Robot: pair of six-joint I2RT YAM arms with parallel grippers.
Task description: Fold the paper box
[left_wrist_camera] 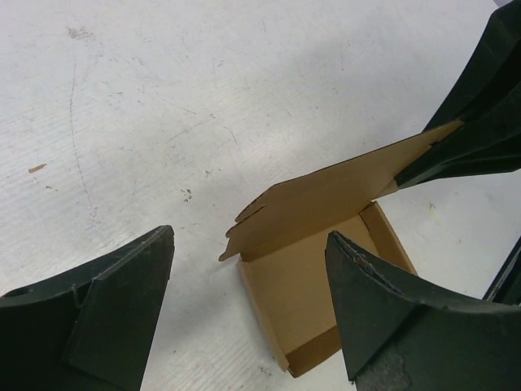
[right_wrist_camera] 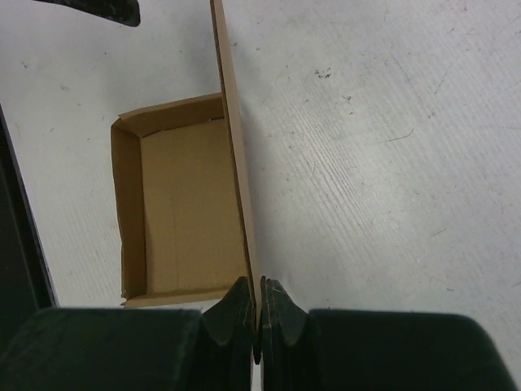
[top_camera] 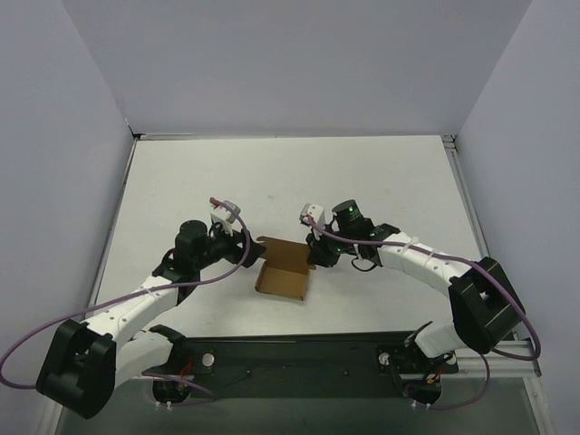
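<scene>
1. The white table [top_camera: 381, 181] is the broad surface under everything. My two arms reach in from its near edge and meet around its middle.
2. The paper box [top_camera: 283, 274] sits on the table between my grippers. It is an open brown tray with its base flat down and its side walls up. It looks thin and light, so I judge a careless push would slide or tip the whole tray rather than bend a crease.
3. Its lid flap [right_wrist_camera: 236, 163] stands up from the far wall and shows edge-on from my right wrist. The board looks stiff across the panel and weak only at the creases. I expect it to hinge cleanly there, and to dent if it is pinched hard mid-panel.
4. My left gripper [left_wrist_camera: 251, 238] is spread wide and grasps nothing. It hovers over the box's left end, just beside the flap's free end. I judge it is best placed to grip that free end.
5. My right gripper [right_wrist_camera: 259, 308] is clamped on the flap's right edge. Holding at that end should give good leverage over the hinge.
6. The fingertips [right_wrist_camera: 236, 314] press both faces of the card.
7. The tuck tab [left_wrist_camera: 244, 236] at the flap's end looks the flimsiest part, so I would not pinch hard there.
</scene>
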